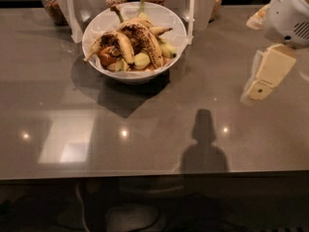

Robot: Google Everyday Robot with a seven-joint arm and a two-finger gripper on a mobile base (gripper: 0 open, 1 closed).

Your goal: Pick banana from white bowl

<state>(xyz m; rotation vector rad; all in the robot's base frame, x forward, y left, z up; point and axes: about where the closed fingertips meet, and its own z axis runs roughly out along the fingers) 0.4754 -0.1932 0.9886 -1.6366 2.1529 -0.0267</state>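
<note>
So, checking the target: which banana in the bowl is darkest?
The longer banana, right of the shorter banana, which shows cleaner yellow. The gripper hangs far right of the white bowl.

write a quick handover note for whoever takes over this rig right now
Claw: up over the right side of the table, far from the bowl, with nothing visibly in it.
Banana: the long, dark-spotted one, lying in the white bowl on top of the other fruit, next to a shorter banana. The bowl sits at the back of the table, left of centre, in front of the glass jars.
Done: no grasp yet.
Left: move the claw across to the bowl, grip the long banana and lift it out.
</note>
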